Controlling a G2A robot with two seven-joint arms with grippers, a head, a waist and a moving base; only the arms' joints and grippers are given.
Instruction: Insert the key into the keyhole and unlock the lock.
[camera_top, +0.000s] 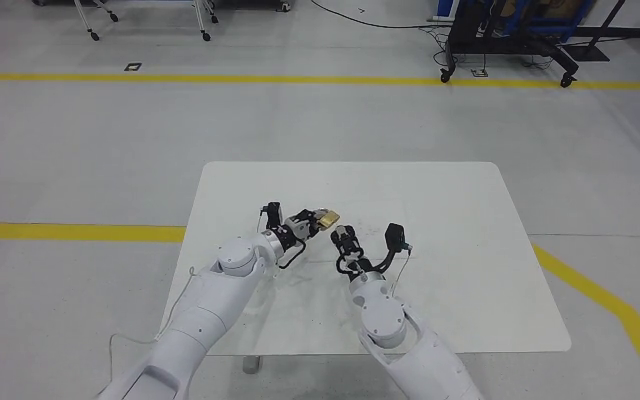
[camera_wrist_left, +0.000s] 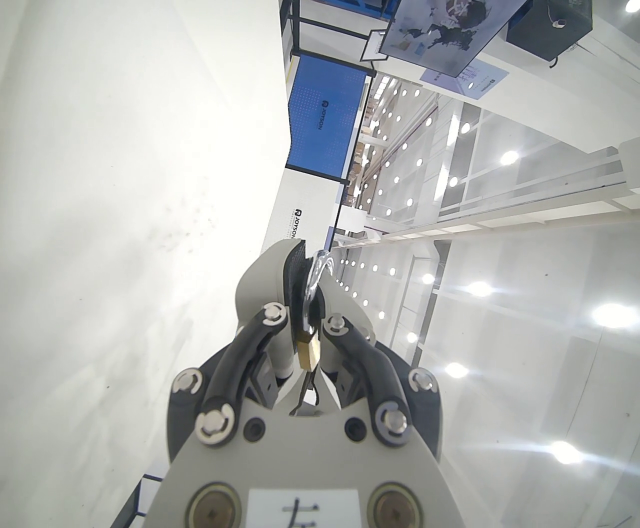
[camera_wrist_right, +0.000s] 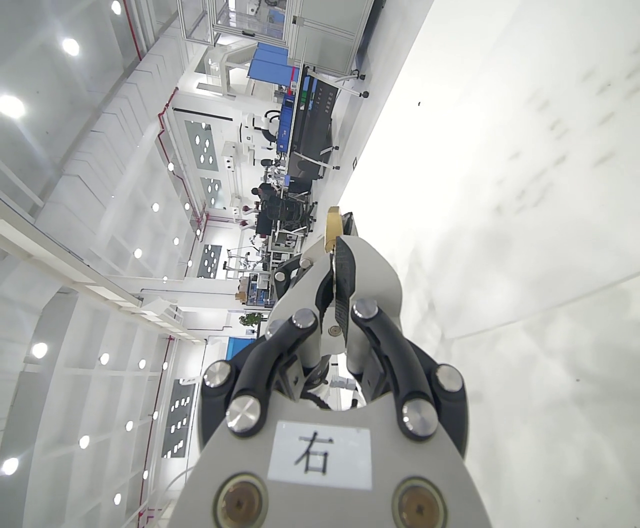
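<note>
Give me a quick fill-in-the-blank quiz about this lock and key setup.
1. The left hand is shut on the brass ___.
2. The right hand is shut on the ___.
3. The table is ___ in colour.
Missing words: lock; key; white.

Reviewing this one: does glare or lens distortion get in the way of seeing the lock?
Top view: even light, no glare on the table. Left wrist view: ceiling lamps flare into starbursts and the table is lit almost blank, yet the brass lock inside the left gripper is readable. Right wrist view: the wide lens bows the room's straight lines; lamps flare here too.
</note>
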